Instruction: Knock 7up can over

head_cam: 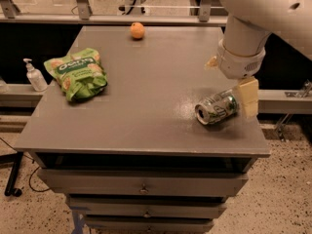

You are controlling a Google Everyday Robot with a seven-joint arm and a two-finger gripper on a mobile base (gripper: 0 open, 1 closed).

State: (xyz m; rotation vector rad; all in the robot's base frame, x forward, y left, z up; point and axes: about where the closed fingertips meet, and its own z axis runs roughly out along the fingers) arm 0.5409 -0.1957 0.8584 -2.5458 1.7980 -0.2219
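Observation:
The 7up can (217, 108) lies on its side near the right front of the grey table (146, 111), with its silver top facing front-left. My gripper (230, 80) hangs just above and behind the can, at the end of the white arm (263, 9). Its cream fingers are spread open. One finger (248, 97) stands right beside the can's far end, and the other fingertip (211, 62) shows to the left of the wrist. The gripper holds nothing.
A green snack bag (77, 73) lies at the table's left. An orange (137, 30) sits at the back. A sanitizer bottle (34, 75) stands on a ledge left of the table. Drawers are below the tabletop, and the right edge is close to the can.

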